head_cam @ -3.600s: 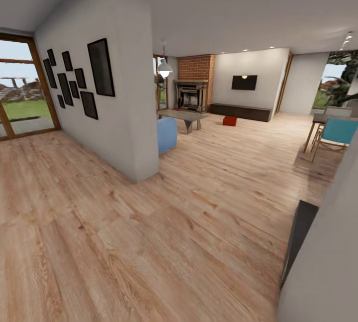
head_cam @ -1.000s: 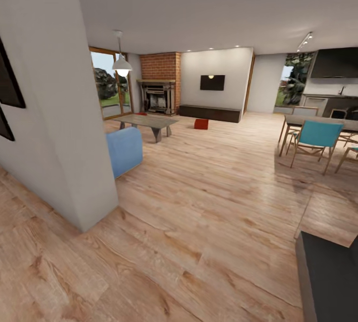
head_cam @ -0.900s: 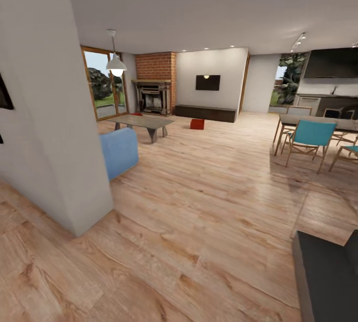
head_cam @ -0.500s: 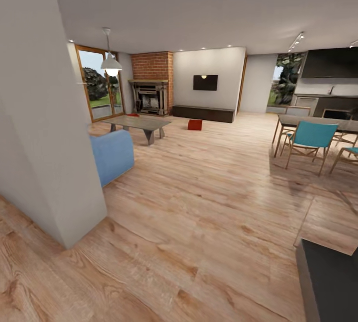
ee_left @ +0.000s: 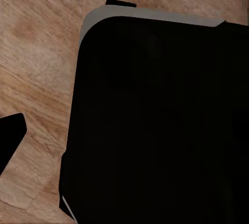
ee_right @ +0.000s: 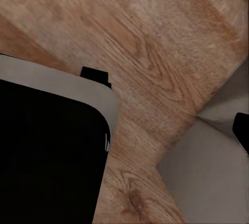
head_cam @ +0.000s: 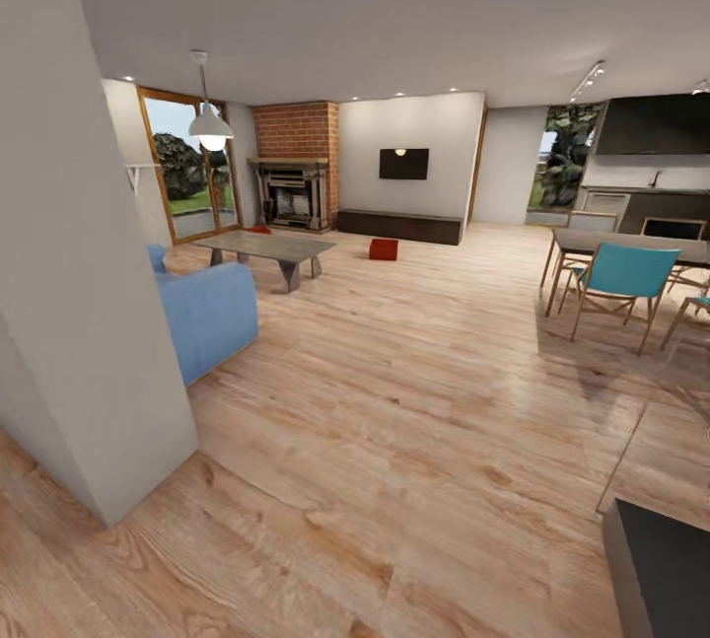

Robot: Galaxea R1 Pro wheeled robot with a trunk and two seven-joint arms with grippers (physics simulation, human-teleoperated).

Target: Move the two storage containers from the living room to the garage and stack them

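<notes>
From the head view the robot looks across the light wood plank floor (head_cam: 414,391) into the living room, with the brick fireplace (head_cam: 294,175) as the landmark at the far end. One orange-red storage container (head_cam: 384,248) sits on the planks out in front of the fireplace and to its right, just before the long dark low unit (head_cam: 399,226) under the wall TV (head_cam: 404,163). A second small red shape (head_cam: 259,230) lies near the fireplace hearth, beyond the grey coffee table (head_cam: 264,248); it may be the other container, but it is too small to tell. A blue sofa (head_cam: 202,318) and a white wall corner (head_cam: 89,322) stand much nearer than the fireplace, and a teal chair (head_cam: 616,285) is far off to its right. The left wrist view looks down on a black, grey-edged body (ee_left: 155,120) over the planks; whether the left tool is wide or narrow, I cannot tell. The right wrist view gives the same kind of dark panel (ee_right: 46,156) above wood grain, and the right tool's state cannot be told either. The step in hand seems to be the approach to the first pickup; next the base would need to close on the container and stop within arm's reach
</notes>
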